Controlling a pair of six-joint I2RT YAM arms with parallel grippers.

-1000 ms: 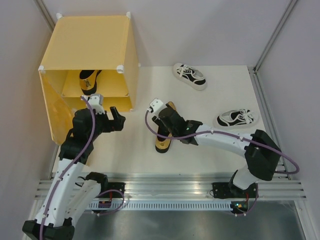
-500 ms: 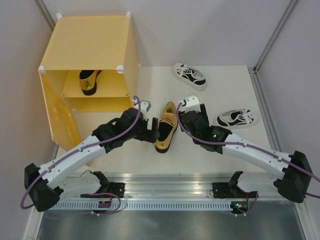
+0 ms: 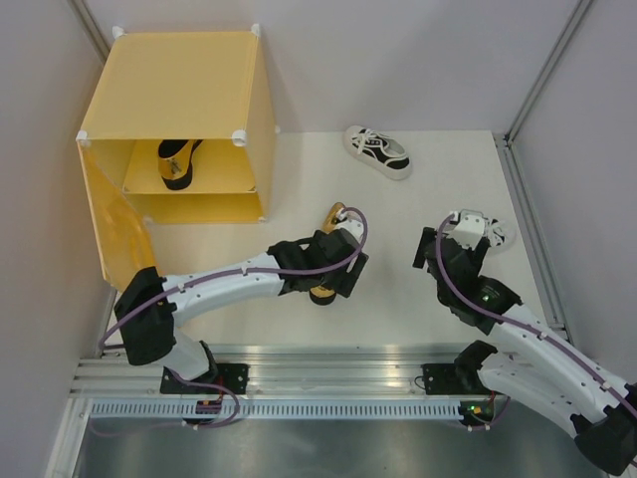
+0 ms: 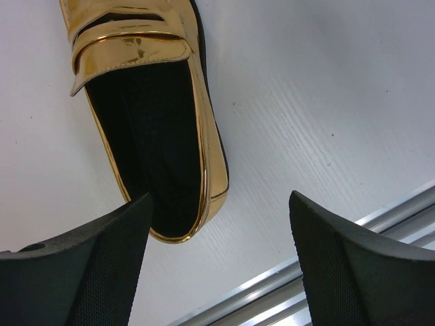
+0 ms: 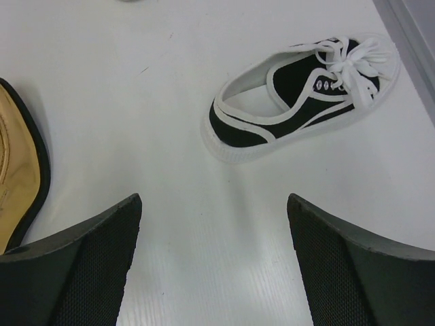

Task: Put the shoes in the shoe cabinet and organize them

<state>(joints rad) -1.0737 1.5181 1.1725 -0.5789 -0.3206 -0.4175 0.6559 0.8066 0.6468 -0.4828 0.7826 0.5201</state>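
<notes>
Left pincer (image 4: 219,204) wide open, empty, over gold loafer (image 4: 146,122) heel | right pincer (image 5: 214,204) wide open, empty, near sneaker (image 5: 292,102)

I see the yellow-orange shoe cabinet (image 3: 179,90) in the far left corner of the table (image 3: 398,294), its door (image 3: 117,234) swung open and one gold loafer (image 3: 176,159) on its inner shelf (image 3: 219,181). The second gold loafer (image 4: 146,115) lies mid-table, black inside up. One black-and-white sneaker (image 3: 378,151) sits near the far edge, and the other sneaker (image 5: 299,95) lies by the right edge.
</notes>
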